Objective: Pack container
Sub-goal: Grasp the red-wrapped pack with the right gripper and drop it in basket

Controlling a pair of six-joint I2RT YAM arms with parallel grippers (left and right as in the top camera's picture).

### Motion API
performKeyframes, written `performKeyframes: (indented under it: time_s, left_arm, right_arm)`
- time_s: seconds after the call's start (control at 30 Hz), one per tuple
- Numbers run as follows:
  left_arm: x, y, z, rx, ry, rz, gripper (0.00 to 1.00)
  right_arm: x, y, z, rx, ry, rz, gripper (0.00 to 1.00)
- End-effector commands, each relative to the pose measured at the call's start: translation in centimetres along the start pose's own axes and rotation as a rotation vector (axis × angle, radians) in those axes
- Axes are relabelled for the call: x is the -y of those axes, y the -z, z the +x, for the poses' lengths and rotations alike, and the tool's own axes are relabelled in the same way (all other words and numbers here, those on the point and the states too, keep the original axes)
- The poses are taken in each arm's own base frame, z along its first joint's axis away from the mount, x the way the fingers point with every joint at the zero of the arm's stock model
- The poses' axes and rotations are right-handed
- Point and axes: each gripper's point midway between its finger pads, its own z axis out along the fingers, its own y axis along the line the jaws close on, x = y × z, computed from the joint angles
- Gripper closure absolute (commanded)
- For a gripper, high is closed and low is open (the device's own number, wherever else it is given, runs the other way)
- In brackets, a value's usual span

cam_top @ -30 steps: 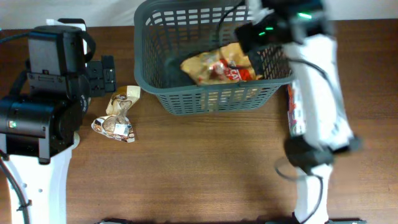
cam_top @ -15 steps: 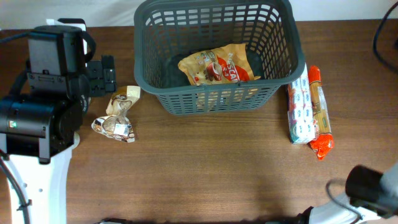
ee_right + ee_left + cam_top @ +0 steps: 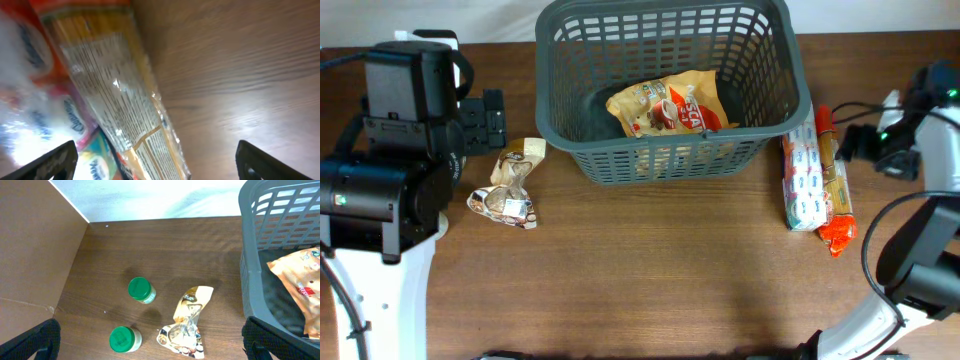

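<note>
The dark grey basket [image 3: 768,118] stands at the back middle of the table. A gold coffee pouch [image 3: 670,105] lies inside it. The basket's corner [image 3: 250,287] and the pouch [image 3: 300,277] show in the left wrist view. My right gripper [image 3: 865,143] is open and empty, just right of a long spaghetti pack [image 3: 834,185] and a white-blue tissue pack [image 3: 801,170]. In the right wrist view the open fingers [image 3: 157,167] hang over the spaghetti pack [image 3: 112,82]. My left gripper [image 3: 482,120] is open and empty [image 3: 150,352], left of the basket.
A crinkled foil snack bag [image 3: 508,185] lies left of the basket and also shows in the left wrist view [image 3: 187,325]. Two green-lidded jars [image 3: 140,290] [image 3: 123,339] stand beside it, hidden under the left arm in the overhead view. A brown board [image 3: 35,255] borders the left.
My right arm has left the basket, swung out of view, and come back at the right edge beside the spaghetti pack. The coffee pouch stays in the basket. The left arm has not moved.
</note>
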Motion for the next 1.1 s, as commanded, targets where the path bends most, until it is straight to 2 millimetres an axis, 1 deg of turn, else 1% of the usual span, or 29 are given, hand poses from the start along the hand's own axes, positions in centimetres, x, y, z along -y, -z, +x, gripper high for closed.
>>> performKeyframes:
  time_s: [0.0,0.07,0.17,0.23,0.27,0.3,0.33,0.37,0.43,0.5,0.53,0.57,0.6,0.67,0.7,0.77,0.83,0.87,0.9,0.97,1.0,1.03,1.07]
  left_arm:
    - [-0.2,-0.2,0.1,-0.005,0.008,-0.009,0.01]
    - [-0.2,-0.2,0.1,-0.005,0.008,-0.009,0.01]
    - [-0.2,-0.2,0.1,-0.005,0.008,-0.009,0.01]
    - [-0.2,-0.2,0.1,-0.006,0.008,-0.008,0.01]
    - [-0.2,-0.2,0.1,-0.005,0.008,-0.008,0.01]
    - [-0.2,-0.2,0.1,-0.005,0.008,-0.009,0.01]
    - [-0.2,-0.2,0.1,-0.005,0.008,-0.009,0.01]
    - [-0.2,-0.2,0.1,-0.006,0.008,-0.008,0.01]
    - [-0.2,-0.2,0.1,-0.005,0.008,-0.009,0.01]
    - [-0.2,-0.2,0.1,-0.006,0.008,-0.008,0.01]
    - [-0.2,-0.2,0.1,-0.005,0.008,-0.009,0.01]
    - [-0.2,-0.2,0.1,-0.006,0.008,-0.008,0.01]
    - [-0.2,-0.2,0.1,-0.005,0.008,-0.009,0.01]
    - [-0.2,-0.2,0.1,-0.006,0.008,-0.008,0.01]
    - [-0.2,-0.2,0.1,-0.005,0.008,-0.009,0.01]
    - [-0.2,-0.2,0.1,-0.005,0.008,-0.009,0.01]
    - [-0.2,-0.2,0.1,-0.006,0.008,-0.008,0.01]
    - [-0.2,-0.2,0.1,-0.005,0.008,-0.009,0.01]
    - [-0.2,-0.2,0.1,-0.005,0.008,-0.008,0.01]
    - [-0.2,-0.2,0.1,-0.006,0.008,-0.008,0.01]
    - [-0.2,-0.2,0.1,-0.006,0.008,-0.008,0.01]
    - [-0.2,-0.2,0.1,-0.006,0.008,-0.008,0.01]
    - [-0.2,-0.2,0.1,-0.005,0.008,-0.009,0.01]
  right_arm:
    - [-1.0,-2.6,2.0,-0.060,0.050,-0.030,0.08]
    - [-1.1,-4.1,3.1,-0.078,0.048,-0.044,0.09]
    - [-1.1,-5.2,4.1,-0.099,0.046,-0.047,0.11]
    - [-1.1,-6.2,4.9,-0.115,0.044,-0.049,0.19]
    - [-1.1,-6.5,5.1,-0.116,0.044,-0.049,0.25]
    - [-1.1,-6.7,5.2,-0.118,0.043,-0.049,0.42]
    - [-1.1,-6.8,5.3,-0.119,0.038,-0.049,0.84]
    - [-1.1,-6.8,5.3,-0.118,0.030,-0.048,0.96]
    - [-1.0,-6.2,4.9,-0.110,0.005,-0.042,0.96]
    - [-1.0,-4.3,3.6,-0.082,-0.037,-0.039,0.96]
    - [-1.1,-2.7,2.6,-0.053,-0.048,-0.037,0.96]
    - [-1.2,0.1,1.0,-0.001,-0.063,-0.036,0.96]
    - [-1.4,4.6,-1.1,0.087,-0.081,-0.036,0.96]
    - [-2.3,11.5,-3.3,0.217,-0.087,-0.042,0.96]
    - [-3.0,15.3,-4.1,0.294,-0.066,-0.048,0.96]
    - [-4.9,22.6,-4.8,0.447,-0.020,-0.063,0.96]
    - [-7.9,29.4,-4.5,0.606,0.059,-0.092,0.96]
    - [-10.3,33.0,-3.9,0.705,0.127,-0.123,0.96]
    - [-12.9,35.8,-3.3,0.789,0.225,-0.146,0.96]
    - [-17.7,39.7,-1.7,0.918,0.444,-0.178,0.96]
    - [-19.5,40.7,-1.0,0.958,0.533,-0.187,0.96]
    - [-22.2,41.5,0.0,1.002,0.670,-0.195,0.96]
    - [-23.7,41.7,0.6,1.021,0.755,-0.193,0.96]
